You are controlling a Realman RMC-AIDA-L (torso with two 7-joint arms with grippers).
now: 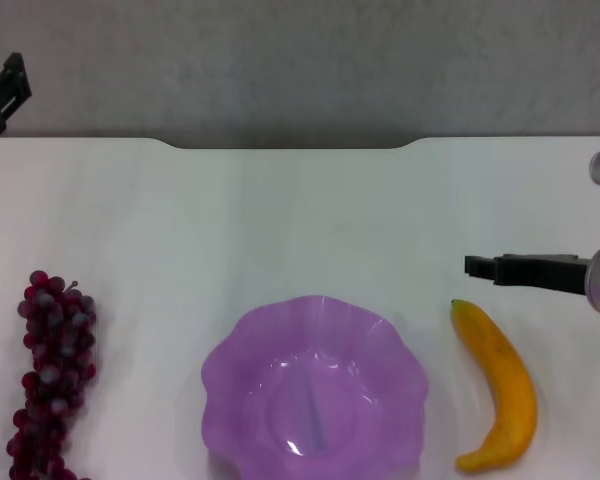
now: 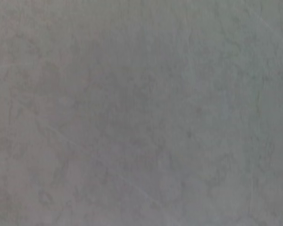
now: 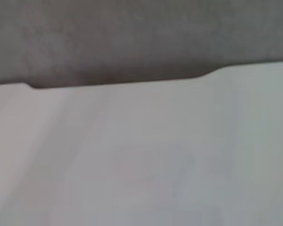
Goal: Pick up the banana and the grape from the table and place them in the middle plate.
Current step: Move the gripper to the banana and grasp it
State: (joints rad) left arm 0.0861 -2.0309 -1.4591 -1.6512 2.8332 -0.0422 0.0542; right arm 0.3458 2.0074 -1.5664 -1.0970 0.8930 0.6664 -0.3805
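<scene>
The banana lies on the white table at the front right, just right of the purple plate. The plate is empty and stands at the front centre. The grape bunch lies at the front left, running off the lower edge of the head view. My right gripper reaches in from the right edge, pointing left, a little beyond the banana's dark tip and apart from it. My left gripper is parked at the far left, beyond the table's far edge. Neither wrist view shows fruit or plate.
The table's far edge has a shallow notch, which also shows in the right wrist view. Grey floor lies beyond it. The left wrist view shows only grey floor.
</scene>
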